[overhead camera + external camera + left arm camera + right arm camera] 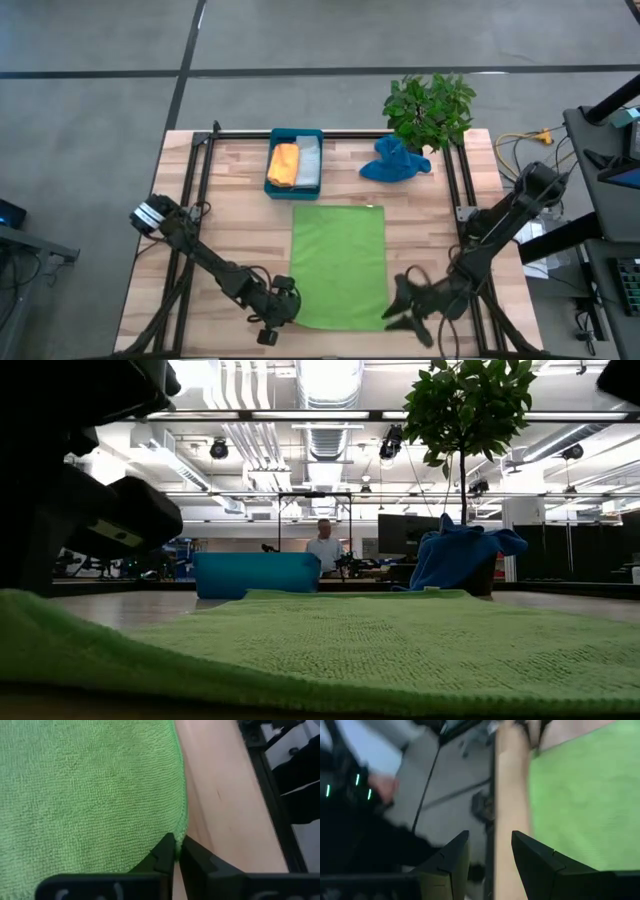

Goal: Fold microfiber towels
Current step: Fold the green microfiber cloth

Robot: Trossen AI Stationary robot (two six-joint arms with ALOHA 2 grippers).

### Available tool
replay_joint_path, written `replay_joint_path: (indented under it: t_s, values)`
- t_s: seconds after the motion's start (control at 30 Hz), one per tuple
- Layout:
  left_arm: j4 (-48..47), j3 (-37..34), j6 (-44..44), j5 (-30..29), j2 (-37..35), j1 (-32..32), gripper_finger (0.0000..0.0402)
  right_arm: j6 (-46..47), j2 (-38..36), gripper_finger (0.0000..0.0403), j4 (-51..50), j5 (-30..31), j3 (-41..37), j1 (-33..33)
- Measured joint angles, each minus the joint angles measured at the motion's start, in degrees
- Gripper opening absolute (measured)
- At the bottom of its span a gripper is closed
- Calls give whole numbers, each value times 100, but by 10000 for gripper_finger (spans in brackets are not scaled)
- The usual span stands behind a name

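A lime green towel (338,265) lies spread out on the wooden table, also filling the front of the low view (400,650). My left gripper (285,305) is at its near left corner and is shut on its edge (176,851). My right gripper (394,303) hovers open just off the towel's near right corner, with only the table edge between its fingers (490,850). A blue towel (396,163) lies crumpled at the far right. Folded orange (284,164) and grey (308,162) towels rest in the teal tray (295,134). My left gripper pinches the green towel's left edge (182,831) close to the near corner, between its two fingertips. The fingers slant down from the table's near left side. The towel is lifted a little off the table at the pinch.
A potted plant (430,108) stands at the far right corner beside the blue towel. A black frame rail (203,160) runs around the table. Bare wood shows left and right of the green towel. In the low view a person (324,550) sits far behind the table.
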Motion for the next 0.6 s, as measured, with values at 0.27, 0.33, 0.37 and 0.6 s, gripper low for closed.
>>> replay_joint_path:
  t_s: [0.27, 0.33, 0.37, 0.6]
  values:
    - [-3, 0, -12, 7, -105, 26, 1, -388, 1455, 142, -3749, -715, 2625, 9]
    - [5, 0, -115, 5, -111, 33, 1, -585, 1910, 142, -4888, -841, 3378, 13]
    - [1, 0, -144, 5, -112, 35, 1, -724, 2139, 142, -5250, -900, 3710, 30]
    - [1, 0, -172, 4, -118, 37, 0, -1412, 2913, 155, -5888, -916, 4676, 117]
